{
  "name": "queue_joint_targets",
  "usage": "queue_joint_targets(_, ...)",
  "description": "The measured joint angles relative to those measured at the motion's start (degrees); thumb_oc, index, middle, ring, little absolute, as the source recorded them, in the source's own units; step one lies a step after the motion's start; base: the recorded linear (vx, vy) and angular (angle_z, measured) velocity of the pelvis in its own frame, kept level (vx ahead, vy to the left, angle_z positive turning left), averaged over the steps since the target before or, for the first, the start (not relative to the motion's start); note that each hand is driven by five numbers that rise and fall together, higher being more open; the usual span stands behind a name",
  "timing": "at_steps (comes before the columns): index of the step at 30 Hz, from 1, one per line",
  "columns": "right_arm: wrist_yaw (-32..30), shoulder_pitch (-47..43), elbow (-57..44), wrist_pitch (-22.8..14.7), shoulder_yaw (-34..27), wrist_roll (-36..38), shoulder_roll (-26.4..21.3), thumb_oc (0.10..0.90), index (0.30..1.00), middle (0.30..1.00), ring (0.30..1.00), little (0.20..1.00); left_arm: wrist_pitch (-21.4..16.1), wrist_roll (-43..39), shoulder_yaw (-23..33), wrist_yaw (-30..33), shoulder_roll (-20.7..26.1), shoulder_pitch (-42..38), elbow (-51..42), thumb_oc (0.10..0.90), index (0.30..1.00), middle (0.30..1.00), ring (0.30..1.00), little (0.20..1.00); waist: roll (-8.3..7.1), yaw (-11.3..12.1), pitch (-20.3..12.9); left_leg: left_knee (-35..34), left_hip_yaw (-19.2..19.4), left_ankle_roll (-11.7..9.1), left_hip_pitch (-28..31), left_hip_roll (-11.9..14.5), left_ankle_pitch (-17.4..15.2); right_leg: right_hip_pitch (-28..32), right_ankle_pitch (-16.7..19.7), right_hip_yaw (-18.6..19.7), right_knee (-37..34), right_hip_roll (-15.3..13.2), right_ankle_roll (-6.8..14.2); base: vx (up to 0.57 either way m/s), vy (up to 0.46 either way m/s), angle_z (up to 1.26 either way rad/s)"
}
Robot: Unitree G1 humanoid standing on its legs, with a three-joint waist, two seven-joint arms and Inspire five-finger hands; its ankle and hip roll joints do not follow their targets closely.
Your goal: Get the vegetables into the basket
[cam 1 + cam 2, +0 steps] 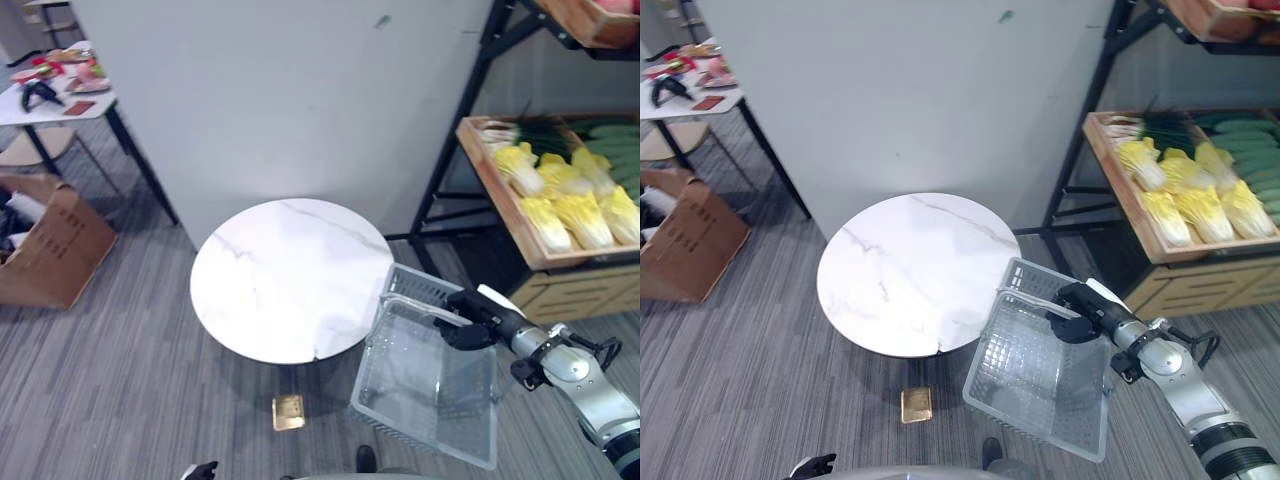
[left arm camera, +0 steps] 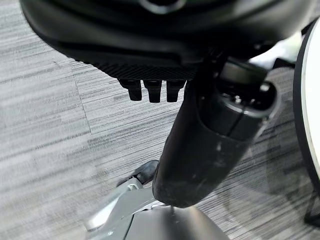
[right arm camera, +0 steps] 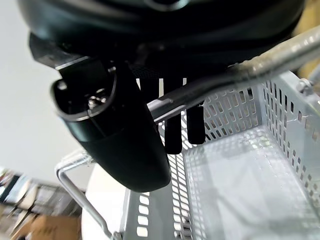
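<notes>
Your right hand [image 1: 1080,300] has its fingers curled round the metal handle [image 3: 210,82] of the basket [image 1: 430,385], so it is grasping it. The basket is a pale grey, perforated plastic crate with wire handles. It hangs tilted in the air beside the round white marble tabletop [image 1: 290,275], its upper corner just at the tabletop's edge. Nothing lies inside it as far as you can see.

The vegetables are well apart from the basket, on the wooden shelf tray [image 1: 500,185] to your right: yellow-green cabbages [image 1: 570,205] in a cluster, with long green cucumbers [image 1: 1250,135] and dark leafy greens [image 1: 1165,130] behind them.

Your left hand [image 2: 205,145] shows in its own wrist view above the grey floor [image 2: 45,125], fingers spread open and holding nothing.

A cardboard box [image 1: 55,245] sits on the floor to the far left.
</notes>
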Motion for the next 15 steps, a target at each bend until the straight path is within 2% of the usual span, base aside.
queue_joint_targets(2,0.0,0.1,2.3,0.0,-0.3,0.0,0.7,0.4,0.3,0.3,0.3,0.3,-0.1,0.2,-0.1,-0.2,-0.1,-0.5,0.4,0.9,1.0,1.0,1.0,1.0,0.08,-0.5,0.0,-0.1,0.2,0.1,0.0,0.0,-0.1,-0.1,0.0,0.2,0.0,0.0,0.0,0.0,-0.012,-0.06)
queue_joint_targets(6,-2.0,0.2,11.5,-1.2,-3.2,0.5,5.7,0.4,0.3,0.3,0.3,0.3,-0.2,0.6,-1.2,-0.7,-0.5,-1.4,0.4,0.9,1.0,1.0,1.0,1.0,0.46,-0.6,0.1,-0.3,0.7,0.0,0.0,0.1,-0.1,-0.2,0.0,0.4,-0.2,0.1,0.1,0.0,-0.01,-0.03)
queue_joint_targets(11,-4.3,0.0,24.7,-0.6,-3.8,0.4,9.2,0.4,0.3,0.3,0.3,0.3,-0.2,0.5,-2.2,-0.8,-0.9,-1.9,0.4,0.9,1.0,1.0,1.0,1.0,1.13,-0.1,0.3,-0.2,0.7,0.1,-0.1,0.1,-0.3,-0.3,0.0,0.4,-0.3,0.2,0.0,0.0,0.0,0.0)
queue_joint_targets(12,-4.7,0.4,26.7,0.5,-3.7,0.4,9.5,0.4,0.3,0.3,0.3,0.3,-0.3,0.6,-2.4,-0.9,-1.1,-2.1,0.3,0.9,1.0,1.0,1.0,1.0,1.52,-0.2,0.6,-0.2,0.7,0.1,-0.1,0.1,-0.3,-0.3,0.0,0.5,-0.3,0.1,0.0,0.04,-0.024,-0.01)
queue_joint_targets(15,-5.9,0.6,30.4,0.2,-4.2,1.1,11.9,0.4,0.3,0.3,0.3,0.3,-0.3,0.6,-2.5,-0.9,-1.1,-2.1,0.4,0.9,1.0,1.0,1.0,1.0,1.65,-0.5,0.7,-0.2,0.6,0.2,-0.1,0.1,-0.4,-0.3,-0.1,0.4,-0.3,0.1,0.0,0.03,-0.011,0.0)
